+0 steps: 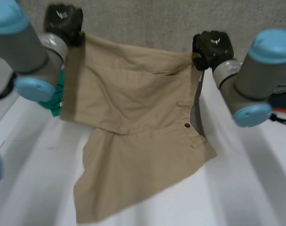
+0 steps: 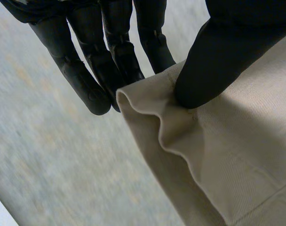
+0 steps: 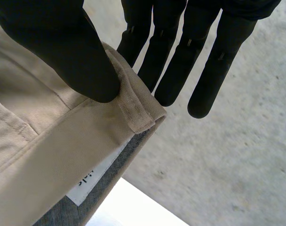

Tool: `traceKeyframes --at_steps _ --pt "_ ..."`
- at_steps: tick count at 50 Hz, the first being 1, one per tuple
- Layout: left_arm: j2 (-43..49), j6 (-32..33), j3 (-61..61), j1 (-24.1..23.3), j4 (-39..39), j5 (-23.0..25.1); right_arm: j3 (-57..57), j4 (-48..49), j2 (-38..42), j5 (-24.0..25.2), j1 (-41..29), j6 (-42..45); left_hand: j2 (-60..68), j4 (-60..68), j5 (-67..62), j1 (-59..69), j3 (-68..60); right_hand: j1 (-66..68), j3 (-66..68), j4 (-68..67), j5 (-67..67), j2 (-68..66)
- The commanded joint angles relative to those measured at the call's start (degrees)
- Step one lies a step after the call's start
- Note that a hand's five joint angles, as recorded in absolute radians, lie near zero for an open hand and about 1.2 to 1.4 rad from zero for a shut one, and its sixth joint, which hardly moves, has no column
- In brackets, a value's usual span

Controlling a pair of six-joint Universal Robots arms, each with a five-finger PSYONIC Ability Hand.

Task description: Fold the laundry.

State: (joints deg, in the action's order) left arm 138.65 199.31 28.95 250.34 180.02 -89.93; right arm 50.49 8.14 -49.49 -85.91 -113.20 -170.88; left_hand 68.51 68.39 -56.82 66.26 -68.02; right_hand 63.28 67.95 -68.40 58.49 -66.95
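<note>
At the table (image 1: 256, 188) left edge: green cloth (image 1: 58, 101), partly behind the left arm. Left hand (image 1: 63, 21), raised, pinches the upper left corner of the tan garment (image 1: 133, 117), thumb against fingers. Garment hangs spread, its lower part lying mid-table. Right hand (image 1: 212, 47) pinches the upper right corner by the waistband, thumb against fingers.

The left hand (image 2: 223, 61) pinches a folded edge of a beige twill garment (image 2: 237, 155). The thumb presses down on the cloth's near face, while the straight fingers (image 2: 86, 84) lie behind it, their tips just past the rolled fold. A stitched seam runs across the fabric below the thumb. Behind hand and cloth lies a mottled grey surface (image 2: 49, 155).
</note>
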Motion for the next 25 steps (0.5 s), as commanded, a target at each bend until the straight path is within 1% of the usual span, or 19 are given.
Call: traceKeyframes --at_steps 1,2,3,4,5,6,9,10,13,14,17,18,21,22,25 --pt "14.89 1.69 -14.16 1.64 4.99 -1.66 -0.21 20.84 11.24 -8.92 -0.09 4.41 11.49 11.61 -13.18 13.74 -11.98 16.72 12.05 -11.6 11.51 -13.05" --pt "16.99 1.52 -17.58 1.46 4.38 -0.96 -0.48 22.87 12.12 -9.53 -0.18 5.11 11.49 11.61 -13.18 13.74 -11.98 11.7 7.03 -6.59 6.49 -8.04" --pt "17.7 1.43 -19.09 1.38 3.94 -0.17 -1.18 26.63 13.44 -10.41 -0.27 6.94 -1.64 -1.52 -0.04 0.6 1.16 -20.33 -24.99 25.44 -25.54 23.99" --pt "18.23 1.34 -20.41 1.29 3.32 0.97 -1.79 28.23 14.06 -10.85 -0.27 8.18 -26.59 -26.47 24.9 -24.34 26.1 -42.96 -47.63 48.07 -48.17 46.62" --pt "18.59 1.34 -21.29 1.11 2.62 1.41 -2.41 29.12 14.41 -11.03 -0.36 8.8 -44.66 -44.54 42.97 -42.41 44.17 -53.28 -57.95 58.4 -58.49 56.95" --pt "18.59 1.25 -22.0 0.76 0.7 2.38 -3.28 28.69 14.68 -11.47 -0.36 10.29 -58.51 -58.39 56.82 -56.26 58.02 -53.28 -57.95 58.4 -58.49 56.95" --pt "17.28 1.25 -21.48 0.23 -2.21 2.65 -3.91 24.93 13.63 -11.56 -0.01 10.65 -58.51 -58.39 56.82 -56.26 58.02 -53.28 -57.95 58.4 -58.49 56.95" --pt "15.36 1.16 -19.91 0.23 -3.96 2.13 -3.91 21.17 12.06 -11.13 0.34 9.96 -58.51 -58.39 56.82 -56.26 58.02 -53.28 -57.95 58.4 -58.49 56.95" --pt "11.31 1.51 -15.52 0.32 -6.61 0.9 -3.56 13.77 9.16 -8.58 1.4 8.55 -58.51 -58.39 56.82 -56.26 58.02 -53.28 -57.95 58.4 -58.49 56.95" --pt "7.64 1.6 -11.67 0.23 -7.92 0.11 -3.21 8.01 6.97 -5.53 2.18 8.37 -58.51 -58.39 56.82 -56.26 58.02 -53.28 -57.95 58.4 -58.49 56.95" --pt "1.38 1.52 -4.37 0.23 -9.16 -0.95 -1.98 -1.78 3.62 0.11 3.59 9.16 -58.51 -58.39 56.82 -56.26 58.02 -53.28 -57.95 58.4 -58.49 56.95" --pt "-2.81 1.43 1.66 0.06 -9.95 -1.39 -0.58 -8.25 1.35 3.78 4.64 10.38 -58.51 -58.39 56.82 -56.26 58.02 -53.28 -57.95 58.4 -58.49 56.95" --pt "-9.51 1.25 11.62 -0.12 -10.57 -1.48 2.58 -16.55 -2.01 8.29 6.32 13.1 -58.51 -58.39 56.82 -56.26 58.02 -53.28 -57.95 58.4 -58.49 56.95" --pt "-13.71 1.16 18.27 -0.38 -10.83 -1.31 5.47 -21.36 -4.19 10.91 7.36 15.38 -58.51 -58.39 56.82 -56.26 58.02 -53.28 -57.95 58.4 -58.49 56.95" --pt "-19.89 0.81 28.06 -0.82 -11.18 -0.25 10.67 -26.23 -7.28 13.65 8.86 18.99 -58.51 -58.39 56.82 -56.26 58.02 -53.28 -57.95 58.4 -58.49 56.95"
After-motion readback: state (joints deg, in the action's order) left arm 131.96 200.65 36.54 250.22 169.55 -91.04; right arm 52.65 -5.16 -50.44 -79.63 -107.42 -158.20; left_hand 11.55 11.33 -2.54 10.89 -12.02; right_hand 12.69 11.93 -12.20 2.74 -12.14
